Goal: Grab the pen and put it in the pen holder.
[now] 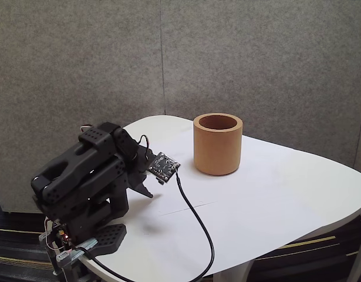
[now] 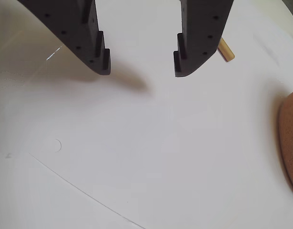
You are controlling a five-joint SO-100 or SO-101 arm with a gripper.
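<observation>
The white desk (image 1: 286, 194) with its rounded edge carries everything, set against a grey felt wall (image 1: 256, 59). The black arm (image 1: 80, 182) is folded low at the desk's near-left corner in the fixed view, a compact crouch that looks like a rest posture, with a small circuit board (image 1: 164, 166) at its wrist and a black cable (image 1: 195, 226) trailing from it across the desk and off the front edge.

The pen holder (image 1: 218, 144) stands upright near the middle of the desk, well apart from the arm, its mouth open to the top so a pen could drop straight in. In the wrist view its cork-like side shows at the right edge.

The hand (image 2: 142, 67) is partly open, its two dark fingers (image 2: 96, 45) a little apart with nothing between them, hanging over bare desk.

The pen (image 2: 226, 50) shows as a short tan end peeking out just behind the right finger in the wrist view, lying on the desk outside the gap. Judging from this, the grasp has not yet begun; the hand would need to shift toward the pen before pinching it.
</observation>
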